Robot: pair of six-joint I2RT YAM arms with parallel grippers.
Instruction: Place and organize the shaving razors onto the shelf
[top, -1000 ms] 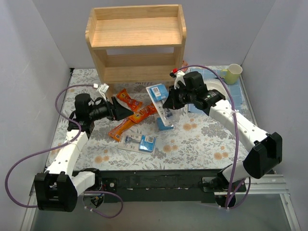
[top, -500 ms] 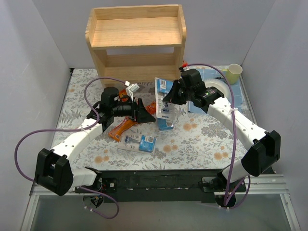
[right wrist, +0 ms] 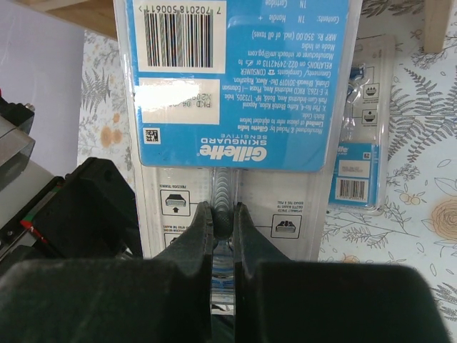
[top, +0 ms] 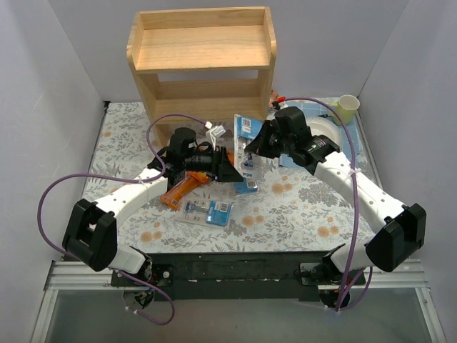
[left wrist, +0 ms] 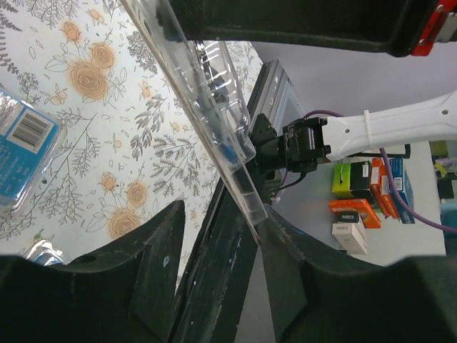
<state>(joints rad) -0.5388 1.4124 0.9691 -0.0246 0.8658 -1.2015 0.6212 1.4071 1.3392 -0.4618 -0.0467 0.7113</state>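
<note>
A flat clear plastic blister pack with a blue card [top: 246, 136] hangs upright above the table, at 6 o'clock of the light natural-wood two-tier shelf [top: 203, 64] and apart from it. The right gripper [top: 257, 146] is clenched on this pack, its fingers [right wrist: 200, 236] pinching the plastic just under the blue card. The left gripper [left wrist: 225, 214] sits at 8 o'clock of the pack with its jaws spread, and the pack's clear lower edge runs between them. A second blister pack [top: 246, 184] lies flat on the floral table cover [top: 300, 207] at 6 o'clock of the held one. A third blister pack [top: 207, 211] lies at 7 o'clock, nearer the table's front edge. Long orange snack packets [top: 180, 189] lie at 8 o'clock, partly under the left arm.
</note>
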